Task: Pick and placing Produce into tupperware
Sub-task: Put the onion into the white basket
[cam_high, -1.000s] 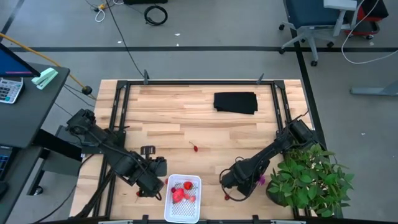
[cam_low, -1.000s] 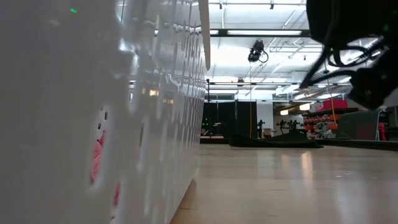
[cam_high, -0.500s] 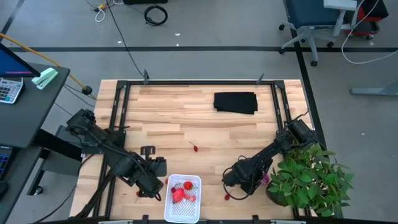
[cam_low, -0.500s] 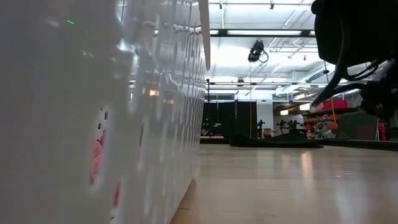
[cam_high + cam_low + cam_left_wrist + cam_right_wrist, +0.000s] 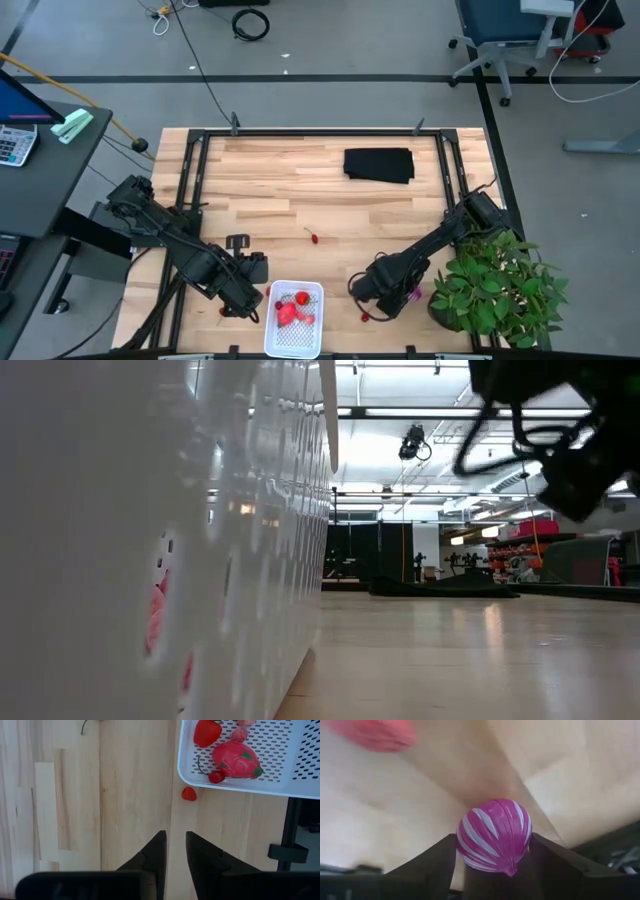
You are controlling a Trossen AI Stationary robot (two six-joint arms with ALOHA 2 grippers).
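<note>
**Purple piece between the right fingers, most of the action out of sight**

From above, the right end effector (image 5: 378,292) sits at about five o'clock on the bench (image 5: 300,190), buried under its own dark arm, so its fingers cannot be made out there. The right wrist view fills that gap: a purple piece (image 5: 494,836) with white stripes sits squarely between the two dark fingers (image 5: 427,862), which stand wide and close against its sides. A blurred pink shape (image 5: 375,734) is cut off at that picture's edge, too soft to name.

Over at seven o'clock, the left end effector (image 5: 173,851) hangs above bare wood, fingers nearly together with a slim gap, nothing in them. Its camera catches a small red piece (image 5: 189,794) lying on the bench just outside the tupperware (image 5: 300,782); from overhead that piece is barely a speck.

The tupperware (image 5: 272,335) rests at six o'clock by the near edge, holding a red-pink piece (image 5: 288,314) and smaller red ones. The low view sits so close that the white wall (image 5: 150,540) fills half the picture, red showing only dimly through it.

A cherry (image 5: 315,238) lies alone mid-bench. A black cloth (image 5: 379,165) lies toward one o'clock, and a plant (image 5: 500,290) stands at four o'clock.
</note>
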